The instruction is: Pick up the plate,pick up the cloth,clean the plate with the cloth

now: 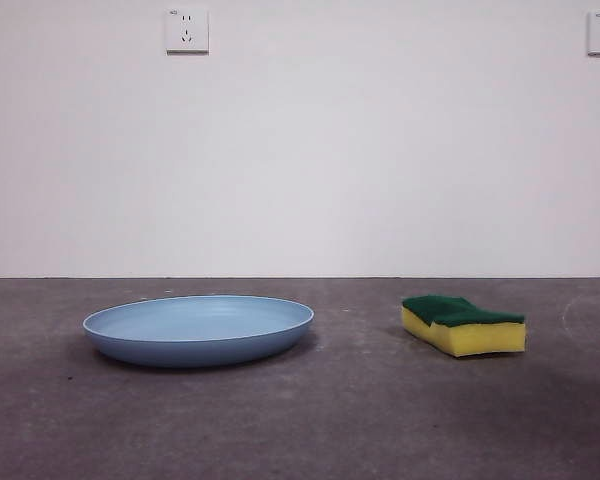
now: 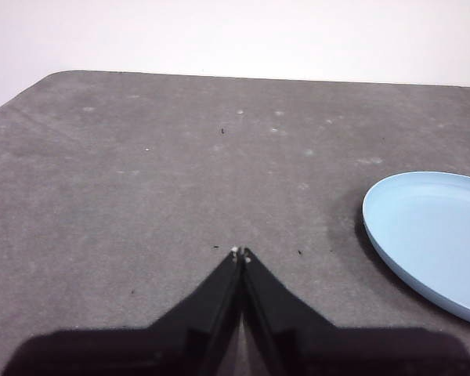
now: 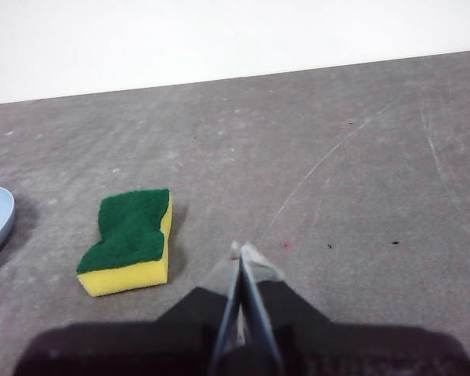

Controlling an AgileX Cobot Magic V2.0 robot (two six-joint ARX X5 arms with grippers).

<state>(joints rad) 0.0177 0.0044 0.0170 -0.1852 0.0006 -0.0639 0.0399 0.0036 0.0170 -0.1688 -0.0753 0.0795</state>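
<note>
My left gripper [image 2: 240, 252] and right gripper [image 3: 241, 249] waited pressed together; the plate [image 1: 198, 328] looked stiff, best pinched at its rim, the cloth [image 1: 464, 324] soft.

the left gripper [image 2: 240, 252] has two matte black jaws, broad at the base, tapering to a thin point with small pale specks at the tips. the right gripper [image 3: 241, 249] is also black, its slim tips paler, greyish and worn-looking toward twelve o'clock.
</note>
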